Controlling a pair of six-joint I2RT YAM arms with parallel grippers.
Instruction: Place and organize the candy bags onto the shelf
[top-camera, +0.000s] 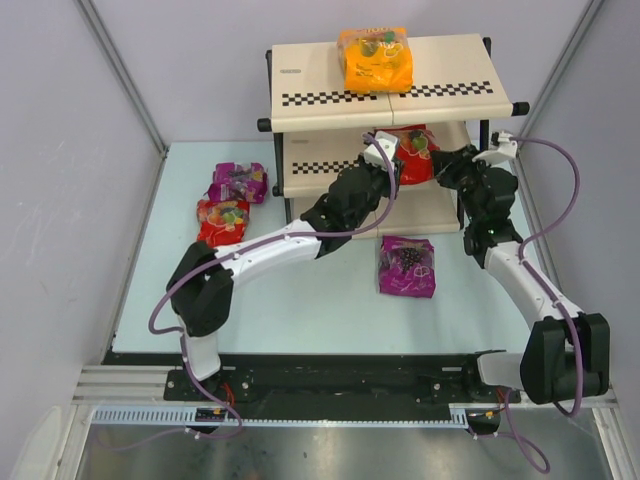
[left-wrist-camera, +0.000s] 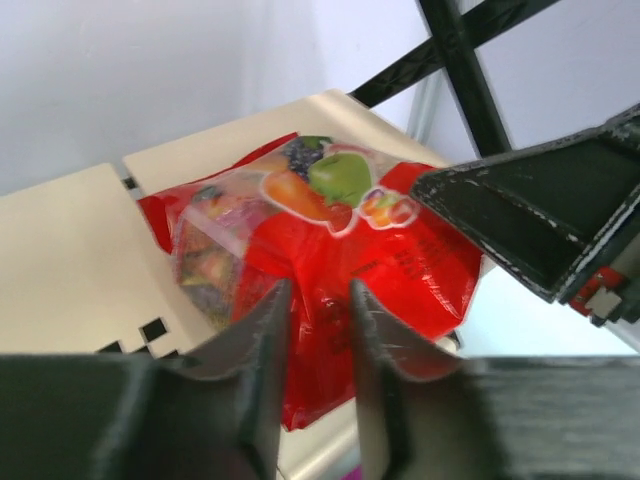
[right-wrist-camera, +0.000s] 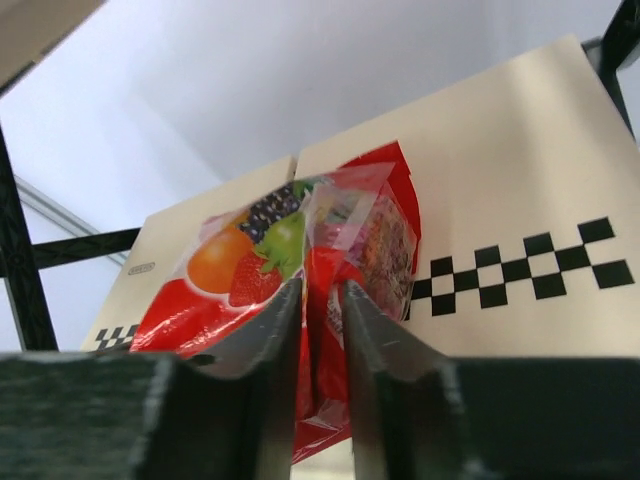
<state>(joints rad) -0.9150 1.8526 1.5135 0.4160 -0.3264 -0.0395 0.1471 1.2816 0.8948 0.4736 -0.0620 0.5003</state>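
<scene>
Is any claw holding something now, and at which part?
The red candy bag on the shelf: one edge lies between the fingers of the left claw, the opposite edge between those of the right claw. Whether they pinch it cannot be told.

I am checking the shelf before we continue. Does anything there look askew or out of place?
Yes. The red candy bag on the middle tier of the shelf is crumpled and hangs over the checkered front edge instead of lying flat on the board. The left gripper and right gripper both sit at its folds.
</scene>
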